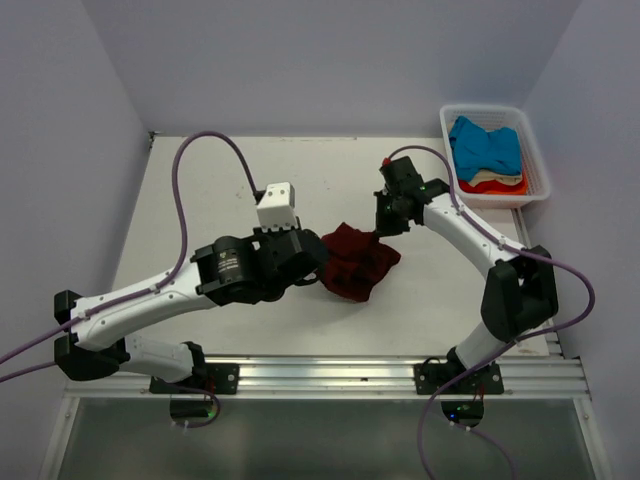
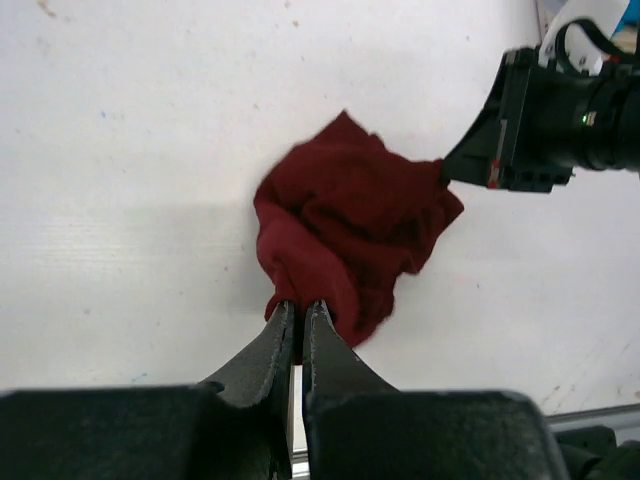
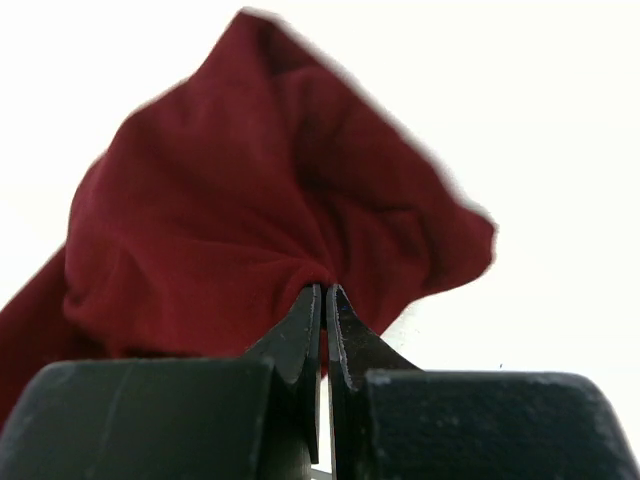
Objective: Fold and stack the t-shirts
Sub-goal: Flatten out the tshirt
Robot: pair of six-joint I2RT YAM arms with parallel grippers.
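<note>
A crumpled dark maroon t-shirt (image 1: 357,263) lies bunched at the middle of the white table. My left gripper (image 2: 300,305) is shut on the shirt's near-left edge (image 2: 330,290). The right gripper (image 3: 325,290) pinches the cloth (image 3: 250,220) on the opposite, far-right side, jaws shut on a fold. From above, the left gripper (image 1: 318,262) sits at the shirt's left and the right gripper (image 1: 385,228) at its upper right. More t-shirts sit in the basket: a bright blue one (image 1: 485,145) on top, cream (image 1: 497,178) and orange-red (image 1: 495,187) edges below.
A white slatted basket (image 1: 537,160) stands at the table's far right corner. Purple cables loop over both arms. A metal rail (image 1: 330,375) runs along the near edge, and grey walls close in left, back and right.
</note>
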